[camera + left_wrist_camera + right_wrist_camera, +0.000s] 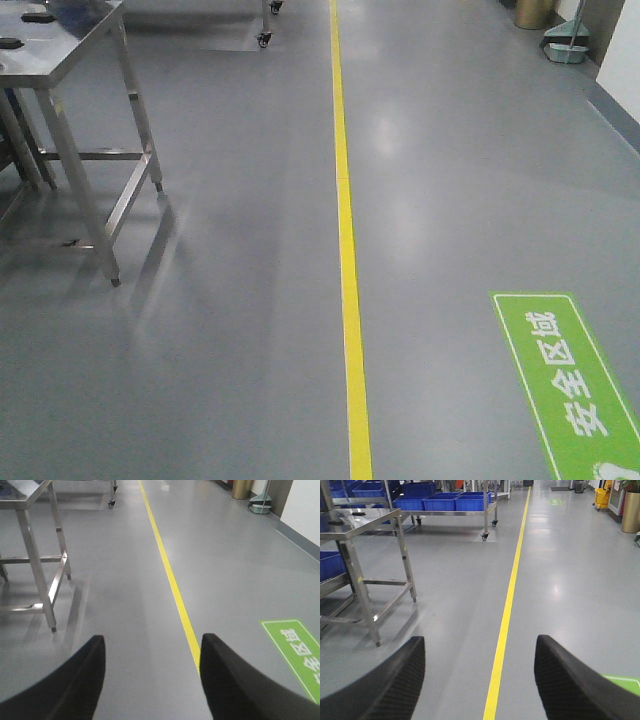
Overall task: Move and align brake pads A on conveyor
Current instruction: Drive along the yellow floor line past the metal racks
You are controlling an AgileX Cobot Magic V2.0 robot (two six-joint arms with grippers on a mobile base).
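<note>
Front view: no conveyor in sight, so I judge this the approach; left of the yellow floor line [345, 230] stands the shiny stainless steel table [72, 48], and flat dark pieces on top look like brake pads A [35, 17], too small to be sure. Left wrist: the left gripper [152, 642] is spread wide and empty, that line running between its matte black fingers [65, 680]. Right wrist: the right gripper [480, 642] gapes too, holding nothing, with blue bins [440, 502] left of the line; next I must drive up to the table.

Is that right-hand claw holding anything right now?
No, the right gripper is open, and only the grey floor and the yellow line show between its two black fingers.
</note>
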